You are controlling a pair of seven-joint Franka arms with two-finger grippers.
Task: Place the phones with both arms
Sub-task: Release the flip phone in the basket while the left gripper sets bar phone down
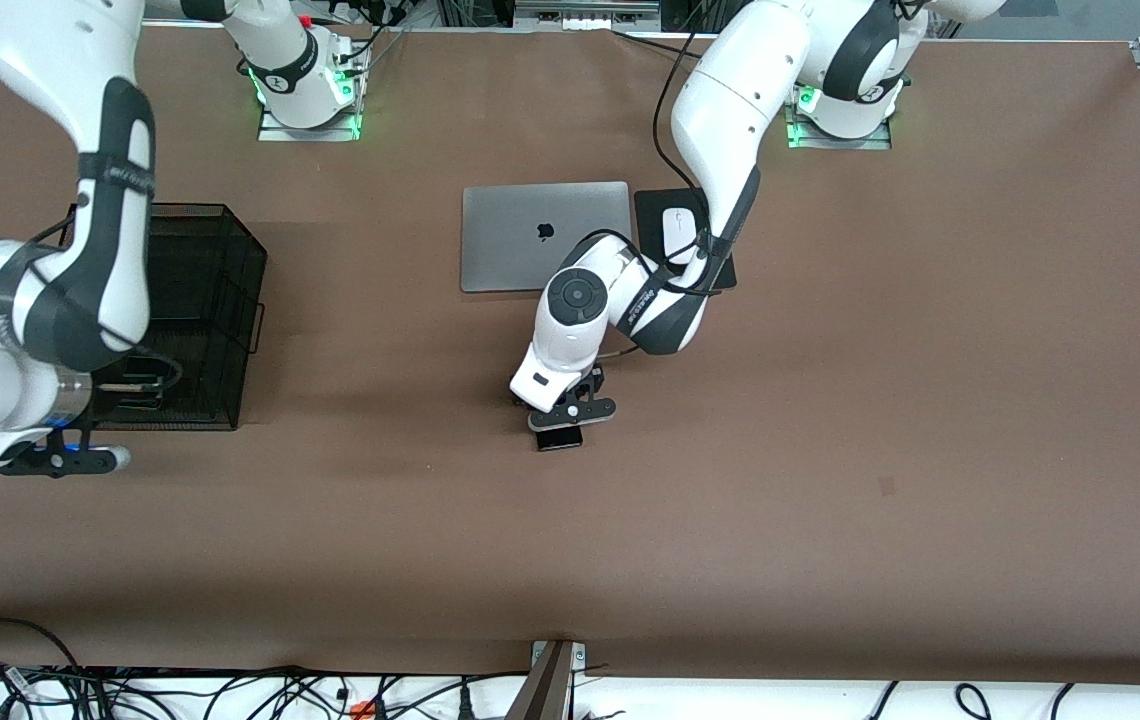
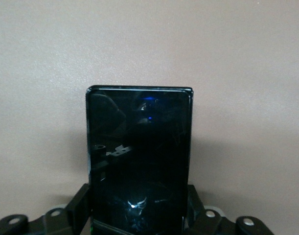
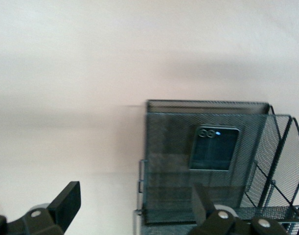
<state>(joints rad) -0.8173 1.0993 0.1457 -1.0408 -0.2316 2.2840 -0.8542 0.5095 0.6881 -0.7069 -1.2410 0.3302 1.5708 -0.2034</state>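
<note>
Brown sheeting covers the counter from edge to edge.

1. Left gripper: low over the middle of the counter, nearer the front camera than the laptop. A black phone lies flat on the counter between its fingers. The fingers stand at the phone's two long edges; whether they press on it or have just let go cannot be told.

2. Right gripper: raised over the counter at the right arm's end, just at the near edge of the black mesh basket. Its jaws are apart and carry nothing; the right wrist view shows both fingers spread wide with counter and the basket's edge between them.

3. Basket contents: a squarish phone with two camera circles lies flat on the basket floor. Its colour is uncertain through the mesh.

4. Grey laptop: closed, at the counter's centre, farther from the front camera than the left gripper.

5. White mouse: on a black pad beside the laptop, toward the left arm's end, partly hidden by the left arm.
</note>
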